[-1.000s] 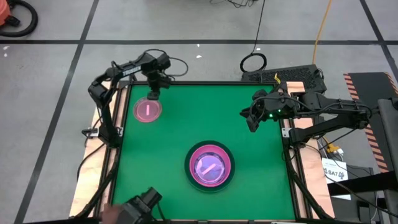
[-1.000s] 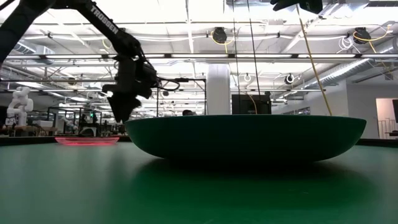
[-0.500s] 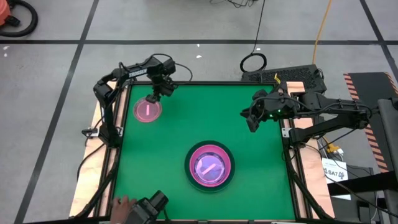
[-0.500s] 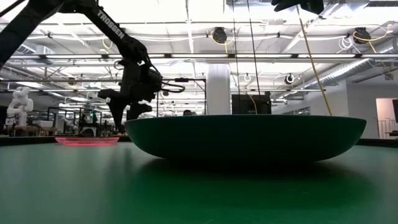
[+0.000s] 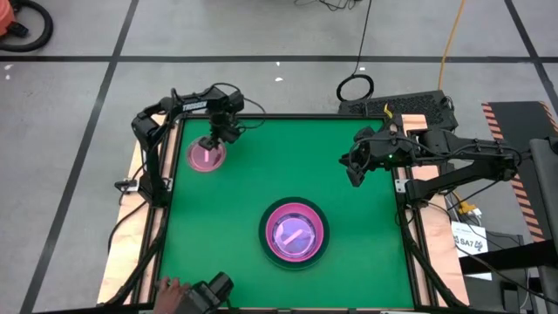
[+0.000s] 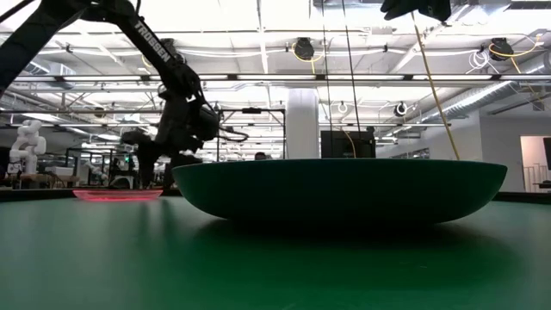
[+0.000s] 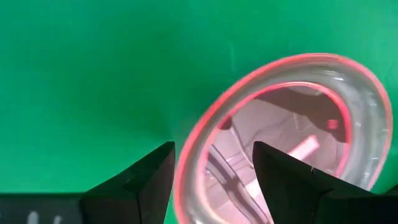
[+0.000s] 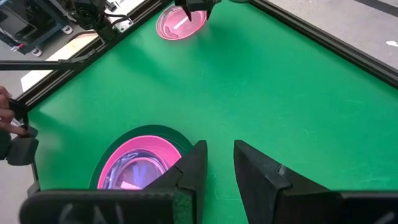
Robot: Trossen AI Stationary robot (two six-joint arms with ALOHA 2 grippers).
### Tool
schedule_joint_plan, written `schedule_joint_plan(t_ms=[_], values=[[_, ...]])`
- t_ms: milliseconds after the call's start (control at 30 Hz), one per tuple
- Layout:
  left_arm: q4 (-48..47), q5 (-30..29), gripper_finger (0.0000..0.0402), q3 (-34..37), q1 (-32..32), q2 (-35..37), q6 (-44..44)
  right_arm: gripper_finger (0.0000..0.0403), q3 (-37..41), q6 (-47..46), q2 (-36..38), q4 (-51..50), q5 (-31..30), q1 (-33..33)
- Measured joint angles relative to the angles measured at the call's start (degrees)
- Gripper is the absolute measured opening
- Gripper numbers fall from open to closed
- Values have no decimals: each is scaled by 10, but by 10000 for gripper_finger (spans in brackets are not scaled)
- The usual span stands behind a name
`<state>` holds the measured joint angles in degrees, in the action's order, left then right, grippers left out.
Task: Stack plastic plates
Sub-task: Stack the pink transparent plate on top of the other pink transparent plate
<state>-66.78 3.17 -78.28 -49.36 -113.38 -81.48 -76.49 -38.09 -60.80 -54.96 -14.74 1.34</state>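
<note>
Nearest, stack (image 5: 295,232) sits front-centre on mat (image 5: 261,187): dark green plate under pink plate, small clear ones inside. Farther back left, small pink plate (image 5: 207,154) lies alone; left gripper (image 5: 212,144) over its rim, fingers apart. Right gripper (image 5: 353,172) hangs at right edge, fingers slightly apart, empty.

a large open robotics lab or industrial hall: grey concrete floor marked with dark tape lines (image 5: 78,113) around the green-topped work table (image 5: 288,166), exposed ceiling beams and strip lights (image 6: 362,34) above it, a white humanoid robot (image 6: 26,146) beyond it.
</note>
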Motion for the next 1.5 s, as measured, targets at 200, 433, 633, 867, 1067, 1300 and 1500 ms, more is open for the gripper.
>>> schedule_joint_plan(t_ms=[200,433,633,867,1067,1300,1500], values=[[24,-15,211,20,0,0,-4,73,0,15,0,-1,0,0],[26,-18,106,26,14,0,2,73,0,28,0,-2,20,0],[11,-17,9,8,48,1,97,73,0,33,0,-2,30,0],[-49,-18,7,-64,89,1,204,73,0,59,0,-2,30,0],[-115,3,6,-167,110,1,318,73,0,63,0,-2,30,0],[-161,65,6,-291,116,1,457,73,0,62,11,3,45,0],[-192,119,5,-397,116,1,586,73,0,58,33,3,50,0]])
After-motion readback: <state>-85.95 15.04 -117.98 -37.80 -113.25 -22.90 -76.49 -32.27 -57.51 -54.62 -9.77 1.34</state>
